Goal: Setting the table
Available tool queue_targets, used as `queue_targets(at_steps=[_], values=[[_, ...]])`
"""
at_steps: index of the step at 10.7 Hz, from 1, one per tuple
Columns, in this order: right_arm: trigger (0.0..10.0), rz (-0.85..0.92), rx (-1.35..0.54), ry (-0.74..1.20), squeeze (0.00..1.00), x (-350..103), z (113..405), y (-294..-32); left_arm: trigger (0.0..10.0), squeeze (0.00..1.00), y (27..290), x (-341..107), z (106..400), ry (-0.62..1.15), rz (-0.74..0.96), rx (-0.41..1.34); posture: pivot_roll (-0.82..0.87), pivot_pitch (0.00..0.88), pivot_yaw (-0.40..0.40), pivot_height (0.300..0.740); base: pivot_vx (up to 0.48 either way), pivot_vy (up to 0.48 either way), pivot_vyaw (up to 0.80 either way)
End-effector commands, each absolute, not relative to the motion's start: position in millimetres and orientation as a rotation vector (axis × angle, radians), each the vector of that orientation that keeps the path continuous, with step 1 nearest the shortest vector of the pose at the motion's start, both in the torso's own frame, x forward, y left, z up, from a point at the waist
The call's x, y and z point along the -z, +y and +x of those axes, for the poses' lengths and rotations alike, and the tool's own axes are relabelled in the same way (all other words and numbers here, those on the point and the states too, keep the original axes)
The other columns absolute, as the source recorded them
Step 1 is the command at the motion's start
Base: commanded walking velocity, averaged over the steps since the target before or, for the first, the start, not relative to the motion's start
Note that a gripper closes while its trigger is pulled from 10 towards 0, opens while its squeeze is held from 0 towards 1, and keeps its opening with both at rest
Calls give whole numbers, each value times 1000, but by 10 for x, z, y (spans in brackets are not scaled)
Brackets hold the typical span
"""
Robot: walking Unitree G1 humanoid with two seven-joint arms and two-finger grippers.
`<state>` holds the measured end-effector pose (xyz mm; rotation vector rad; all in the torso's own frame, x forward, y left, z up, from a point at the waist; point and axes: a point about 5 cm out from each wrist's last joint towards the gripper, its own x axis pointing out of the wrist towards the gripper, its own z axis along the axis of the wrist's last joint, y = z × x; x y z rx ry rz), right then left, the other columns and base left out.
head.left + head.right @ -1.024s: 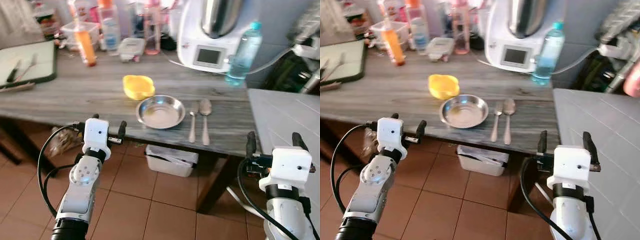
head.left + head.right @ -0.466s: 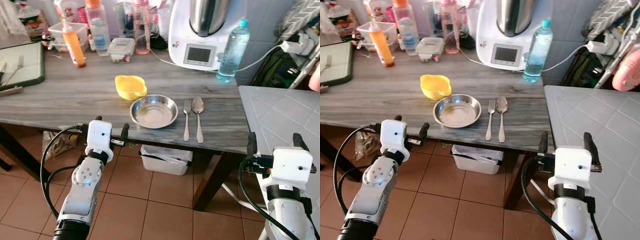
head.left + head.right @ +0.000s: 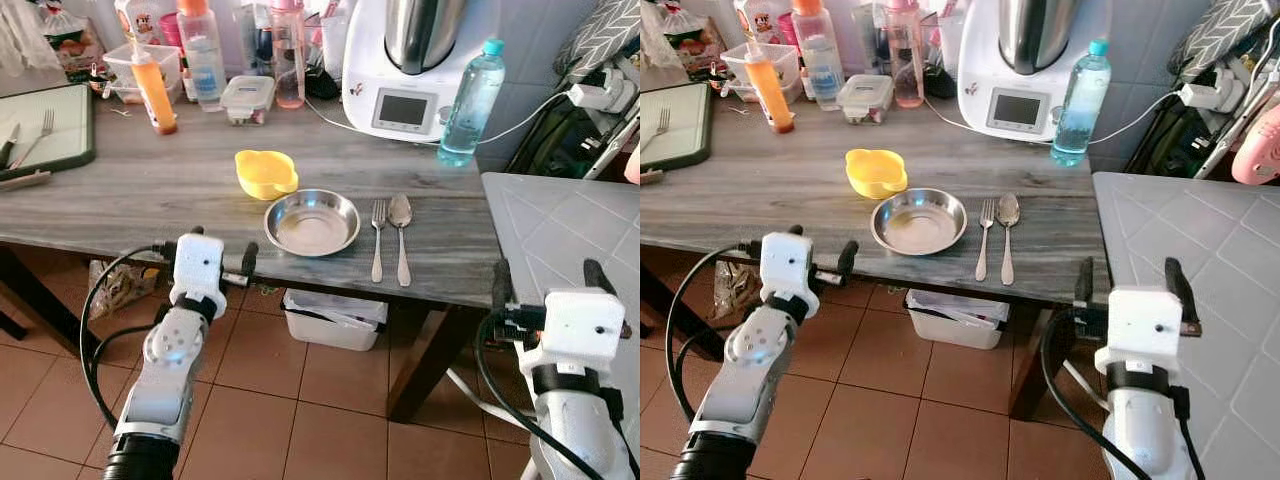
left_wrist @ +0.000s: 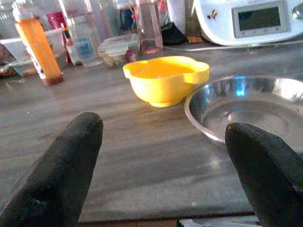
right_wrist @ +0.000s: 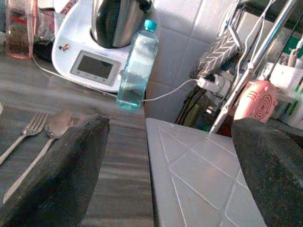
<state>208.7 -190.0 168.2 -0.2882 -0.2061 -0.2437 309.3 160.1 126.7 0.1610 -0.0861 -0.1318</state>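
A place is laid at the near edge of the grey wood-grain table point(image 3: 120, 195): a shallow round stainless-steel plate point(image 3: 312, 222) sits there with a small yellow plastic bowl point(image 3: 266, 172) just beyond it to the left, nearly touching its rim, and a steel fork point(image 3: 377, 238) and steel spoon point(image 3: 401, 232) lie side by side just to the right, handles pointing toward the robot. The left gripper point(image 3: 219, 268) hovers off the near edge, below and left of the plate, its two black fingers spread apart and holding nothing; the left wrist view looks between them at bowl and plate. The right gripper point(image 3: 546, 285) hangs further right, in front of the pale grey tiled surface point(image 3: 560, 215), fingers likewise parted and empty. At the far left a dark-rimmed tray point(image 3: 55, 125) holds another fork point(image 3: 36, 134), while a clear blue-capped water bottle point(image 3: 472, 102) and a white kitchen machine point(image 3: 415, 60) stand at the far side. To my eye the setting looks nearly complete, so the sensible thing is to check it before reaching: if anything needs squaring, the left arm is nearer and should come in over the edge without nudging the plate toward the cutlery.
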Motion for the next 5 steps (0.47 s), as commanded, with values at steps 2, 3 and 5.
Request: queue_targets(at_steps=[2,3,5], values=[[10000,-287,249,-203,196,-1679,2092,-1925,10000,0,1590,-1334,3119,-101,160,133,68,84,22,740,0,0,0],[10000,-287,248,-202,196,-1679,2096,-1925,10000,0,1585,-1335,3119,-97,159,134,67,86,23,740,0,0,0],[10000,-287,250,-199,196,-1675,2097,-1932,10000,0,1556,-1311,3095,-89,161,141,67,88,22,740,0,0,0]])
